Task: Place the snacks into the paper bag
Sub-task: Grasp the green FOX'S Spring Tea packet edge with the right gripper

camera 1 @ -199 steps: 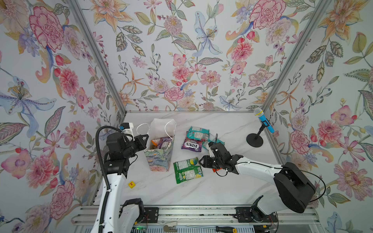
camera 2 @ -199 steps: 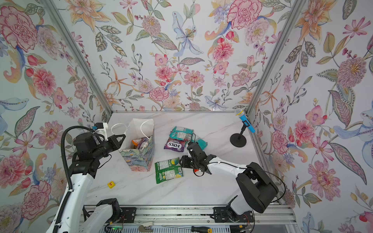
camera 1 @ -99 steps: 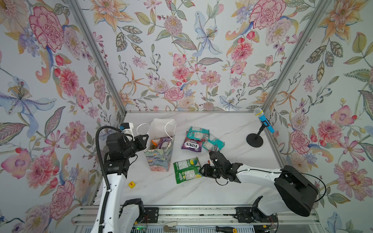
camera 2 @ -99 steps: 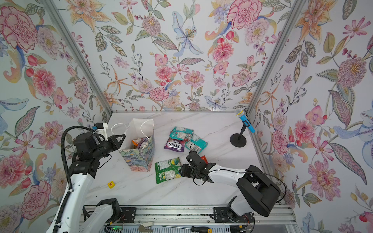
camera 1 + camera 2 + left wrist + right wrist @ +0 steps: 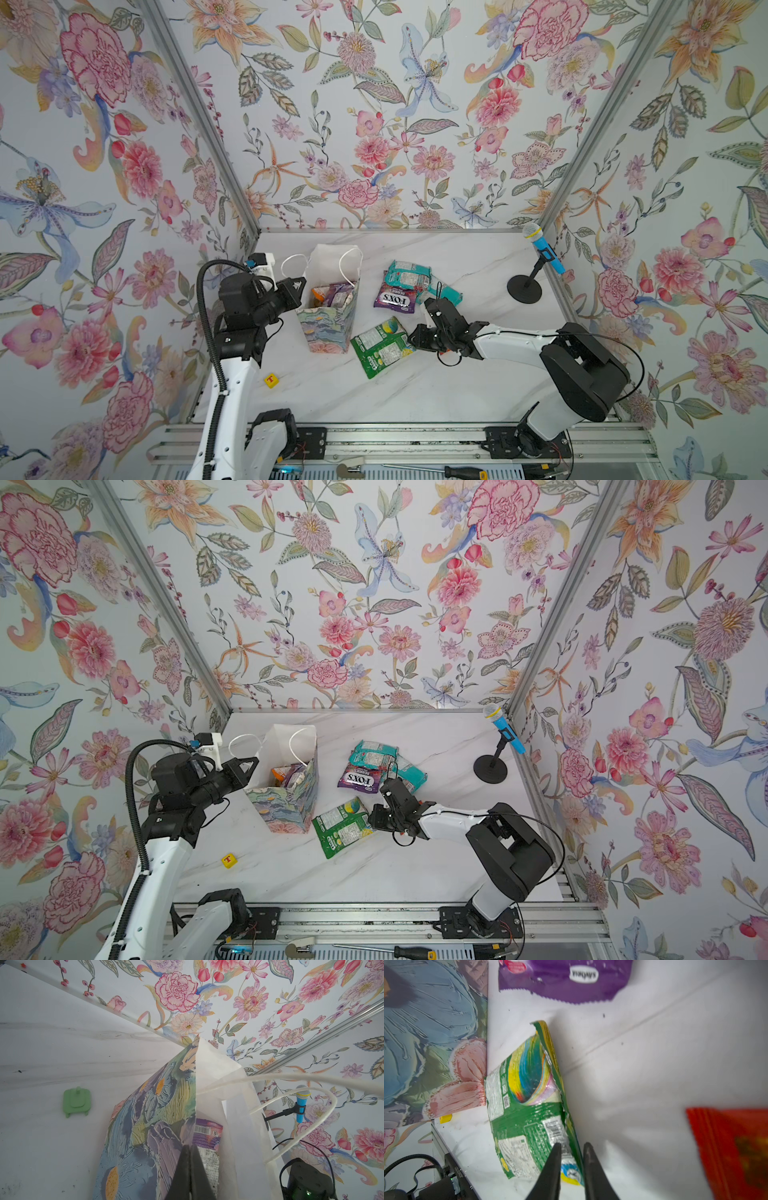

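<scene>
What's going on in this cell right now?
Snack bagging, partway through. The left gripper is shut on the rim of the floral paper bag, which stands upright with some packets already inside. The right gripper is down at the marble table, jaws narrowly apart astride the edge of the green snack packet lying beside the bag. A purple FOX'S packet, teal packets and a red-orange sachet are not bagged yet.

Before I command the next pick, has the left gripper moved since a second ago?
No. In both top views the left gripper sits at the same spot on the paper bag rim, at the same gap from the yellow cube.
</scene>
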### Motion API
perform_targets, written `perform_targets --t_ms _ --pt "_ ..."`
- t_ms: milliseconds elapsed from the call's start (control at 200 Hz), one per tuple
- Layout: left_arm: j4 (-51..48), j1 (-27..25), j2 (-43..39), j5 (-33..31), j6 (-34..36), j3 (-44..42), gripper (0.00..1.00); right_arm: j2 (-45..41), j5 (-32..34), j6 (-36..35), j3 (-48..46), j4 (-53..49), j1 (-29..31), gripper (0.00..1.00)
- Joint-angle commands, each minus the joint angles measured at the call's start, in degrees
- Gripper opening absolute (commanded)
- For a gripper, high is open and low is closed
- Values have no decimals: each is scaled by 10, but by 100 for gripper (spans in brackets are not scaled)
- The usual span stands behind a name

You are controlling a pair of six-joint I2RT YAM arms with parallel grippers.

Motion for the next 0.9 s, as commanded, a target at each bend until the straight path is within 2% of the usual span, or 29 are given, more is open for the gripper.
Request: perform_targets --t_ms 0,70,175,310,480,676,896 --pt "6 -3 -15 6 6 1 2 22 -37 -35 13 4 -11 37" --pt "6 -3 -15 6 6 0 2 32 -56 -33 12 18 -14 43" --pt "6 -4 -13 6 7 2 2 43 -73 -20 3 43 -8 45" --pt "3 -4 -12 6 10 6 2 61 -103 9 -19 96 0 44" --pt "3 -3 -12 6 10 4 2 95 -159 84 -56 234 0 43" --pt "2 -3 -15 6 11 4 2 136 -188 155 -73 356 1 42" --pt "1 -3 -16 6 12 2 2 143 -191 175 -74 385 0 39"
